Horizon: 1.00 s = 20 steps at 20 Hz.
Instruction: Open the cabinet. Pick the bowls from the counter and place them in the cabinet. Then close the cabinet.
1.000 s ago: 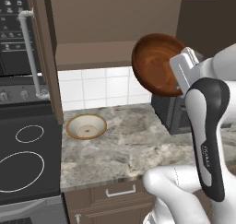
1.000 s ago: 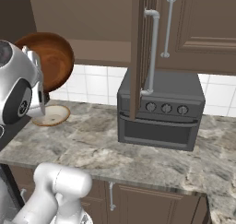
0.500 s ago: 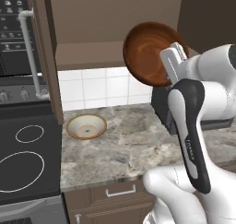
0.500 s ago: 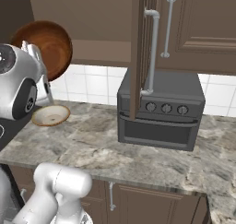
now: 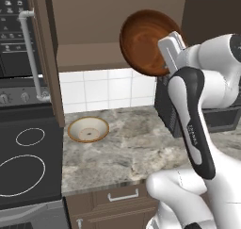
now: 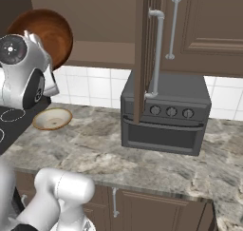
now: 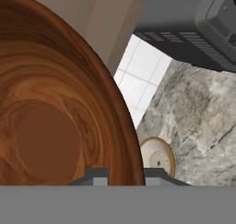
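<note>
The dark brown wall cabinet (image 5: 117,39) was seen open across the top of the left base view. The reddish-brown wooden bowl (image 5: 145,42) was held by its rim in the gripper (image 5: 165,58) at upper centre, before the opening. The tan-rimmed cream bowl (image 5: 88,129) was left on the marbled counter (image 5: 127,152), at centre left.

The white arm (image 5: 190,124) rises bent, wrist raised high, its fingers (image 5: 165,63) clamped on a bowl rim.

My claw (image 5: 165,58) grips the wooden bowl (image 5: 143,42) at the open cabinet (image 5: 94,30); the cream bowl (image 5: 88,129) sits on the surface (image 5: 132,152).
</note>
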### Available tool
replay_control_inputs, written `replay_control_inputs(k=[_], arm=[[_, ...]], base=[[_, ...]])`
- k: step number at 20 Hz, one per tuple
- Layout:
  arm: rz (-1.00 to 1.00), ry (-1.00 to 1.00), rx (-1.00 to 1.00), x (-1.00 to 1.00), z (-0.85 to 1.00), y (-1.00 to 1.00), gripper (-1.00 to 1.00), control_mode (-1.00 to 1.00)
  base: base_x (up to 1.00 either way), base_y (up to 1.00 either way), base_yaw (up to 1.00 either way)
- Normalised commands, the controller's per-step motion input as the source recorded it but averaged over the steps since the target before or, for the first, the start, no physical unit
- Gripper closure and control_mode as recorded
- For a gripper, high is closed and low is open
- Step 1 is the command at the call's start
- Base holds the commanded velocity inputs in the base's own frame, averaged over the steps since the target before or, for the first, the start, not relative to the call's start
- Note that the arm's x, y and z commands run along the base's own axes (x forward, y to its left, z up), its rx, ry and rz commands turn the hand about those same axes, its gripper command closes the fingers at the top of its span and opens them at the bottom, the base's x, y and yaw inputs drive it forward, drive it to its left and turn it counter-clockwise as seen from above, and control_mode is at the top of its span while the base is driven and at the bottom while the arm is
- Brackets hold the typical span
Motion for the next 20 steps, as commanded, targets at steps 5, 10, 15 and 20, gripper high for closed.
replay_control_inputs(k=[5,10,15,20], arm=[[0.07,0.03,0.0,0.23,0.3,0.2,1.0,-1.0],[0.01,0.0,-0.06,0.32,0.01,0.17,1.0,-1.0],[0.0,-0.06,-0.05,0.34,-0.03,0.07,1.0,-1.0],[0.0,-0.12,0.0,0.33,-0.16,0.02,1.0,-1.0]], base=[[0.0,0.0,0.0],[0.0,0.0,0.0],[0.0,0.0,0.0],[0.0,0.0,0.0]])
